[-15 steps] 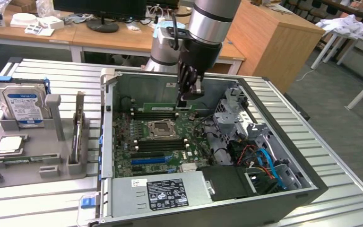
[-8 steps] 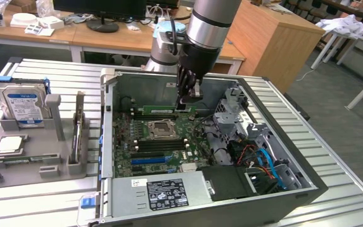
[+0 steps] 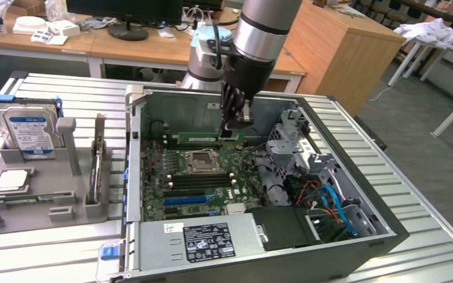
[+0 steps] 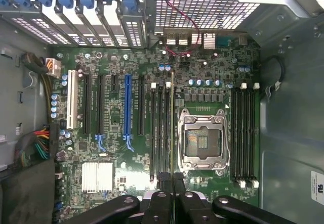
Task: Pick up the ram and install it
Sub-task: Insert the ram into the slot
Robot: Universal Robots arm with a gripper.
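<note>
The ram (image 3: 198,137) is a long green stick standing on edge inside the open computer case, along the memory slots on the far side of the CPU socket (image 3: 199,159). My gripper (image 3: 235,128) reaches down from above and is shut on the stick's end at the exterior view's right. In the wrist view the ram (image 4: 172,123) shows edge-on as a thin line beside the black slots (image 4: 159,133), with my gripper (image 4: 172,177) clamped around it. Whether it is seated in a slot I cannot tell.
The motherboard (image 3: 179,188) lies in the case, with a power supply (image 3: 210,239) at the near side and loose cables (image 3: 329,200) and a drive cage at the exterior view's right. A grey fixture (image 3: 69,200) left of the case holds a hard drive (image 3: 28,132) and a silver chip (image 3: 12,180).
</note>
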